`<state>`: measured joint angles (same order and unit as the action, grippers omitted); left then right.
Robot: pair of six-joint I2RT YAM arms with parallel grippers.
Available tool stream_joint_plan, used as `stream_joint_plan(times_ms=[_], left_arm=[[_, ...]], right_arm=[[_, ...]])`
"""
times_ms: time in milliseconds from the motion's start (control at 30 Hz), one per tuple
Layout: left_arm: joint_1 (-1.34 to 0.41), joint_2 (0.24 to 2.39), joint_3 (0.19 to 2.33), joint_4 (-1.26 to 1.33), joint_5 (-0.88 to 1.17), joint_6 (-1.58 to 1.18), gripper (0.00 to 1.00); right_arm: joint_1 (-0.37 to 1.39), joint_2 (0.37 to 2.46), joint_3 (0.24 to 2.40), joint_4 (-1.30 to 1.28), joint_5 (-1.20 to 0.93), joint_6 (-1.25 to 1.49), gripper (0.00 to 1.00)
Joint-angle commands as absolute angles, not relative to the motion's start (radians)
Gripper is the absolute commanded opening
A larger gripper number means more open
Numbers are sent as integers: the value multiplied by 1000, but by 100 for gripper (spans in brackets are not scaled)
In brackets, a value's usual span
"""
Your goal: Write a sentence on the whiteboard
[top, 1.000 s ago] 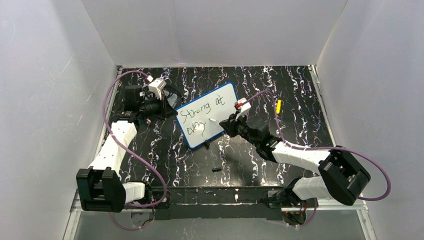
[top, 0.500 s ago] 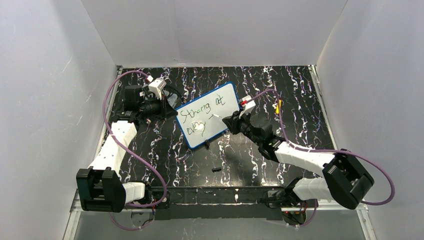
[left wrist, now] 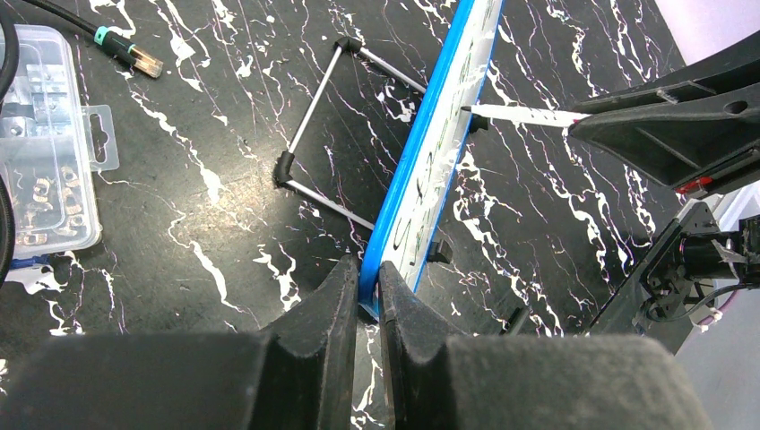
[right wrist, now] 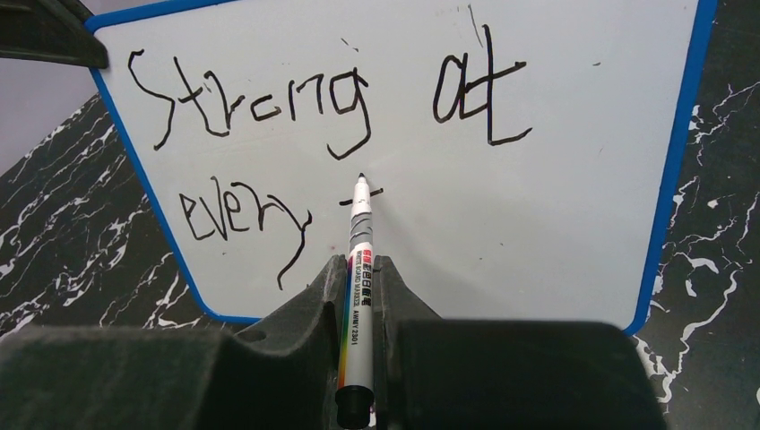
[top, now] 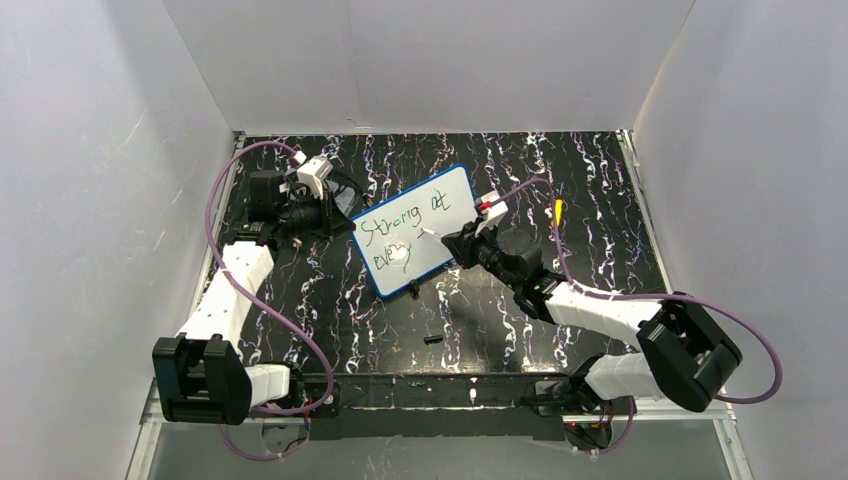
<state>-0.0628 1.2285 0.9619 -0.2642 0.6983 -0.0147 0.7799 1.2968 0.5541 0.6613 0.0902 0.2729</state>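
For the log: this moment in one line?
left gripper: shut on whiteboard edge | right gripper: shut on marker | sentence: "Strong at every"

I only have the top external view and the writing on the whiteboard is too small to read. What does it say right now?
Observer: In the right wrist view, the sentence reads "Strong at" on top, "every" below, then a short dash.
Operator: Where is the pen tip?
Observer: The marker, clamped between the right fingers, has its tip at that dash, apparently against the whiteboard.
Operator: How is the left arm holding the board?
Observer: In the left wrist view, the left fingers pinch the blue rim at the upper-left corner. The board leans on a wire stand.
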Motion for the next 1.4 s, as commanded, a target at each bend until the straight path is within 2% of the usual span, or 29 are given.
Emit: stream_joint_plan(times_ms=[0, 633, 1033, 1367], left_arm=[[-68, 1205, 963, -282, 713, -5, 0], [-67, 1203, 963, -283, 713, -4, 0], [-68, 1203, 962, -283, 712, -5, 0], [-69, 1204, 963, -283, 712, -5, 0]], right_arm=[[778, 1303, 575, 709, 95, 261, 1], [778, 1273, 456, 649, 98, 328, 1], [778, 1200, 531, 638, 153, 268, 1], [777, 1257, 566, 676, 138, 253, 1]])
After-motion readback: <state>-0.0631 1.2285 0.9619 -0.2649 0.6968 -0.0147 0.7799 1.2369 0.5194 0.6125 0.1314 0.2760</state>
